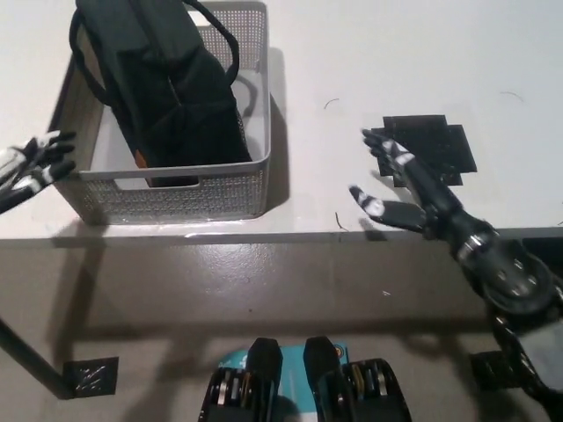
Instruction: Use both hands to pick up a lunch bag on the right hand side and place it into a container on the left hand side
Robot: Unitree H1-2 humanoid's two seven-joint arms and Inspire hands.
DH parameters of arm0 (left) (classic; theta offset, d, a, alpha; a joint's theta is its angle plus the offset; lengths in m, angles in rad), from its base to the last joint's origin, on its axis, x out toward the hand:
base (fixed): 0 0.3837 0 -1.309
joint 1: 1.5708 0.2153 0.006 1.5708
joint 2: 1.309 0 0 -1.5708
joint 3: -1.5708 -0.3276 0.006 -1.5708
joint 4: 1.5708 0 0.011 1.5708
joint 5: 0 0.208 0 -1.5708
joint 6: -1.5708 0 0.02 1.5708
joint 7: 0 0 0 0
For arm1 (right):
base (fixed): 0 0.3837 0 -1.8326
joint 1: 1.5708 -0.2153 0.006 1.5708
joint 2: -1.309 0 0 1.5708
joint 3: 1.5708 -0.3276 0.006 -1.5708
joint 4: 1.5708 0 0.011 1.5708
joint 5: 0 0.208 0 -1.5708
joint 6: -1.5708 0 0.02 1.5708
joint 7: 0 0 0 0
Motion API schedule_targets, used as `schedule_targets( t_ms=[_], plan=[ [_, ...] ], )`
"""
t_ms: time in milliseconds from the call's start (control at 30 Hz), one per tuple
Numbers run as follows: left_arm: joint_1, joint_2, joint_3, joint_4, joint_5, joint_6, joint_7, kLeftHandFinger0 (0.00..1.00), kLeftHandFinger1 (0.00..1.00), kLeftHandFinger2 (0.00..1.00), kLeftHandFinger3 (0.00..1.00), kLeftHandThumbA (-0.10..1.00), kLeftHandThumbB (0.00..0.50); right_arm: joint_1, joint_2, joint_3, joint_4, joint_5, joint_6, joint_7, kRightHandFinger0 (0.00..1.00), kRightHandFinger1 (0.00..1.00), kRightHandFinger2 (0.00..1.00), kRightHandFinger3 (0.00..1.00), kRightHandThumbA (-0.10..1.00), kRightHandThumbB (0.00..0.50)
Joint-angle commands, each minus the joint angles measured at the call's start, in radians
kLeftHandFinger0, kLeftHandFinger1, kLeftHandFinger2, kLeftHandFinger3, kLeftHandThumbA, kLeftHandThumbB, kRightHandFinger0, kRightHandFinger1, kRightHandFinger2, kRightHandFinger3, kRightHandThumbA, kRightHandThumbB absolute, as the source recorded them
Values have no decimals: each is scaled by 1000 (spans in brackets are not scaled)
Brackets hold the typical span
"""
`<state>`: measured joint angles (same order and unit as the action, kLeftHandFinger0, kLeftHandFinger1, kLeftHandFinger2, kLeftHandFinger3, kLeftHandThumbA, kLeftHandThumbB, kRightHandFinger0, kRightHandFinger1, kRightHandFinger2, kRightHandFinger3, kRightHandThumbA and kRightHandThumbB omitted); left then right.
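You had a big white table point(396, 53) in front of you, smooth and flat, with its front edge running across the middle of the view. On its left part sat the container point(171, 192), a grey plastic basket with lots of tiny holes in its walls and a handle slot in the front wall. The lunch bag point(171, 97) was inside the container, a soft black bag, tilted, with its looped black straps sticking up past the rim and a little orange bit showing low on its front. Your right hand point(406, 193) was black with white patches on its fingers, and it was over the front of the table beside a black patch of tape point(440, 145) shaped like a fat cross. That hand was open, its fingers spread apart, and it held nothing. Your left hand point(31, 167) showed only partly at the left edge, just beside the container's left wall, fingers spread and holding nothing.
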<state>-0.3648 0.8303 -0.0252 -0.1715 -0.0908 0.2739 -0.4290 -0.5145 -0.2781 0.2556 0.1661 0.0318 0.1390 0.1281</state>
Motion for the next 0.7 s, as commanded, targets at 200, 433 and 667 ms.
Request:
schedule_targets(
  t_ms=[200,433,667],
  plan=[
    [98,-198,303,-685,-240,-9,225,1000,1000,1000,1000,1000,278,94,47,-86,-765,79,-154,-7,1000,1000,1000,1000,1000,250],
    [460,-419,183,-779,-200,-347,202,1000,1000,1000,1000,1000,275,424,125,57,-895,76,-336,11,1000,1000,1000,1000,1000,254],
    [762,-616,28,-604,-124,-477,82,1000,1000,1000,1000,1000,200,733,167,169,-692,4,-460,7,1000,1000,1000,1000,1000,288]
  ],
)
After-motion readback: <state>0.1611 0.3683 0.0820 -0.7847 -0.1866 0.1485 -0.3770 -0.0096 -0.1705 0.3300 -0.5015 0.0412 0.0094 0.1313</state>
